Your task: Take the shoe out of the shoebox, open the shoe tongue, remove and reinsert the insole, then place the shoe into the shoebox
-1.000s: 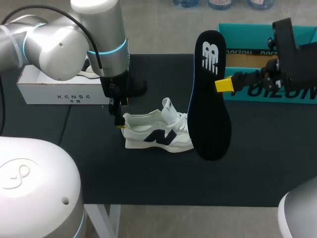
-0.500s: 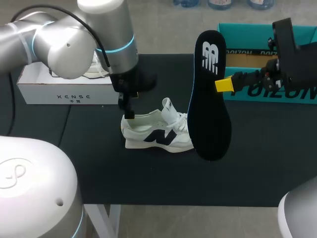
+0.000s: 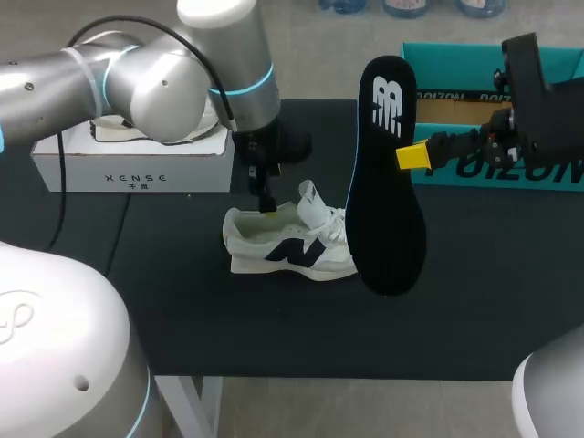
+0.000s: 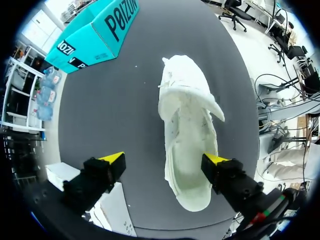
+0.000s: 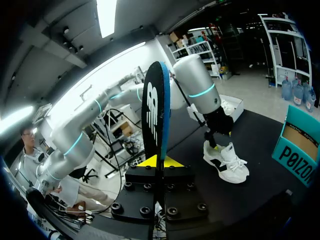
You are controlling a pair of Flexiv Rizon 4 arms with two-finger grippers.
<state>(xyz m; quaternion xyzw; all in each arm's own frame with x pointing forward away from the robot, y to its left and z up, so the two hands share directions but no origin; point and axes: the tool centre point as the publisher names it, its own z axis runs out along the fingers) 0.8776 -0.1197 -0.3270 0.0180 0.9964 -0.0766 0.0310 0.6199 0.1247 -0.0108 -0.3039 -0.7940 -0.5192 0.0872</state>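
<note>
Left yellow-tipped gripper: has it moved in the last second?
Yes. The left gripper slid from the heel of the white sneaker toward its opening, away from the white cardboard box.

White box (image 3: 128, 169) at the rear left of the black table (image 3: 274, 319); pale contents inside, not identifiable.

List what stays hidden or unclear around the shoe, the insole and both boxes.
- Toe of the shoe: head view, covered by the held insole.
- Inside of the teal shoebox: head view, mostly behind the right arm, cut off by the edge.
- Contents of the white box: head view, behind the left arm.
- Whether the left gripper touches the shoe: unclear in both head and left wrist views.
</note>
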